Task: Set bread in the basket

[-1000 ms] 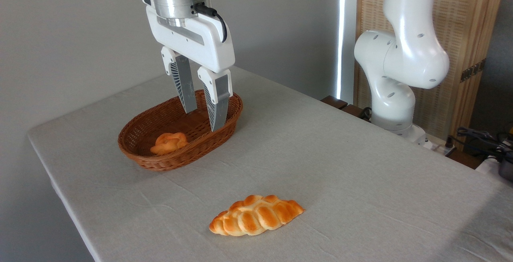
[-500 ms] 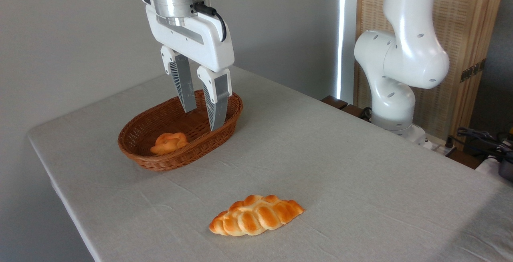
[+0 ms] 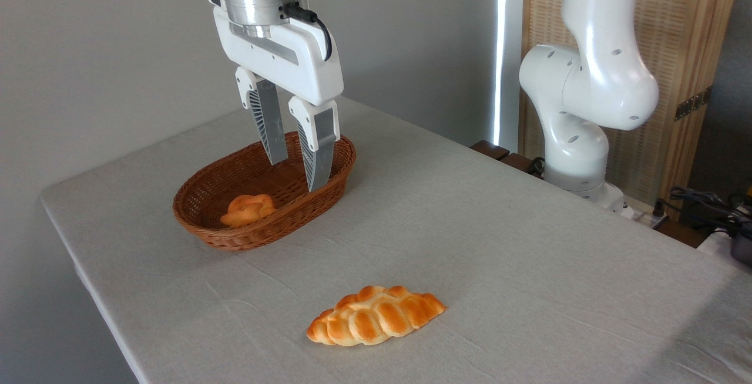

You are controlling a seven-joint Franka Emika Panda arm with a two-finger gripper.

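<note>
Wicker basket (image 3: 202, 208) at far left holding a small knotted bun (image 3: 247, 209), empty gripper (image 3: 296, 174) above its right end with fingers apart, braided bread (image 3: 376, 323) on the grey table (image 3: 529, 266), near centre, well apart from the basket

Bread (image 3: 376, 315): braided loaf, glossy golden-brown lumps shading to orange-tan, paler cream in the creases, near the front edge of the table (image 3: 529, 266). Basket (image 3: 200, 205): reddish-brown wicker, fine woven pattern with a braided rim, toward the far left corner. Bun (image 3: 248, 209) inside the basket: orange, knot-shaped. Table: covered in pale grey cloth, plain. Gripper (image 3: 298, 177): white body, grey ribbed fingers (image 3: 269, 128), black cable (image 3: 311, 23). Arm (image 3: 593, 78): glossy white.
</note>
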